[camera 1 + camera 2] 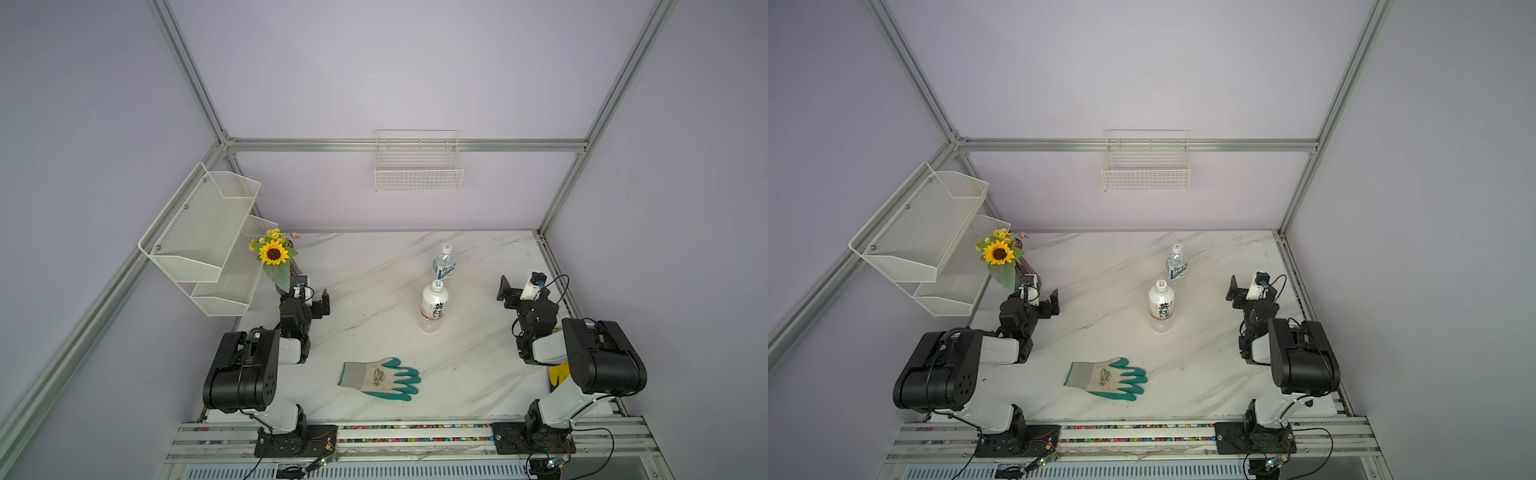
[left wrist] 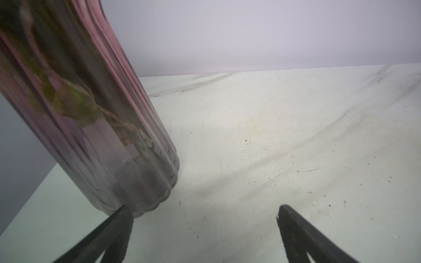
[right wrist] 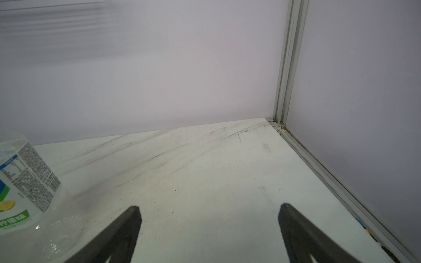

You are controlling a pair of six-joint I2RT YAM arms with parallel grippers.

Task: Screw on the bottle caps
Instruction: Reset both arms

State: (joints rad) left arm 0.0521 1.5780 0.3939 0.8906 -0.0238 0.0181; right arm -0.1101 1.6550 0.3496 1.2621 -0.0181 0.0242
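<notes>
Caps (image 1: 437,284) perch on both upright necks, tightness unclear. Both the white-wrap bottle (image 1: 434,305) and the clear bottle (image 1: 444,264) stand right of the table (image 1: 374,270) centre, just inward of the right gripper (image 3: 209,209), spread empty by the right edge. The left gripper (image 2: 205,209), also spread empty, sits well off by the vase (image 2: 91,113).

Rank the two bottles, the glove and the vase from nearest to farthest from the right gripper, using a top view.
1. Clear bottle and white bottle, mid-table: too close to call from the right gripper.
2. Glove, front centre.
3. Vase, far left.
</notes>
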